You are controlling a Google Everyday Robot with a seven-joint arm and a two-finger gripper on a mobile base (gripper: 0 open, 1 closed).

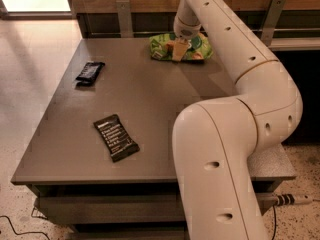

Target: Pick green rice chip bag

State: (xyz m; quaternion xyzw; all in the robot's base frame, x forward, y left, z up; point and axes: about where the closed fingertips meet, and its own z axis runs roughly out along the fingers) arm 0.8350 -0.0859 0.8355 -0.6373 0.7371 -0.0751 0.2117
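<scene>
The green rice chip bag (198,48) lies crinkled at the far edge of the grey table (160,99), right of centre. My gripper (177,53) hangs from the white arm and is down at the bag's front left part, touching or just over it. The gripper hides part of the bag.
A flat black bar wrapper (116,137) lies near the table's front left. A second black bar (90,72) lies at the left edge. My white arm (235,134) fills the right foreground. A wooden wall with metal brackets (124,16) stands behind the table.
</scene>
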